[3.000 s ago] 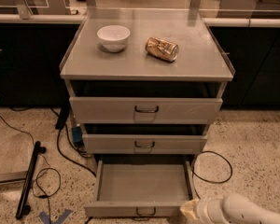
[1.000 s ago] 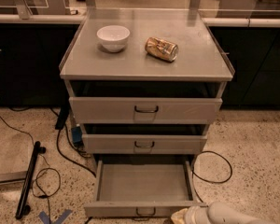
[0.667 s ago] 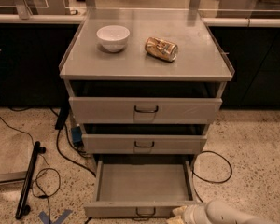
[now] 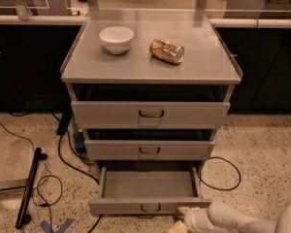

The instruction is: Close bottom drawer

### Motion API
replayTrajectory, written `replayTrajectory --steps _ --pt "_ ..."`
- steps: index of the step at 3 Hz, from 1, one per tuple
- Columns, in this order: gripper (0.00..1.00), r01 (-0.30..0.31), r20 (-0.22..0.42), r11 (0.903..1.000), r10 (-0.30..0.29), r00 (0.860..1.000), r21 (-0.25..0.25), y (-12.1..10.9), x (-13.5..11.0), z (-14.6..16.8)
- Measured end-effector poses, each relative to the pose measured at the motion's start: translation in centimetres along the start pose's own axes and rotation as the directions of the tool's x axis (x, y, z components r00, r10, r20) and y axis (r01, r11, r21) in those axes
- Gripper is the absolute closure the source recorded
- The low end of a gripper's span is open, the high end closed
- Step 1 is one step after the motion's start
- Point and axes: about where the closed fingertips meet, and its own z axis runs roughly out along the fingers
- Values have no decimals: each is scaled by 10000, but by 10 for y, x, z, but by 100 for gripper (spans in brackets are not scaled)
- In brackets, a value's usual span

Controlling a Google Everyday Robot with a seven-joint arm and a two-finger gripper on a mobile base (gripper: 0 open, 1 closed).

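Grey metal bottom drawer [image 4: 148, 186]: pulled well out, lowest of three in cabinet [image 4: 150, 69]. Gripper [image 4: 181, 219]: low, just beside drawer's front right corner; open.

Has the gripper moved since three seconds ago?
Yes. Against the fixed cabinet, the gripper has shifted slightly left, from the right corner of the bottom drawer toward its handle.

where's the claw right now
In the camera view the claw sits low right, by the front of the open bottom drawer, right of its handle.
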Motion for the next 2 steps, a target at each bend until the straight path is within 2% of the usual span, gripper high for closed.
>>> replayTrajectory --steps 1,2 --pt "49 728 175 9973 -730 9972 131 -27 -43 26" --pt "73 1323 414 9874 -1363 9898 872 -68 -93 23"
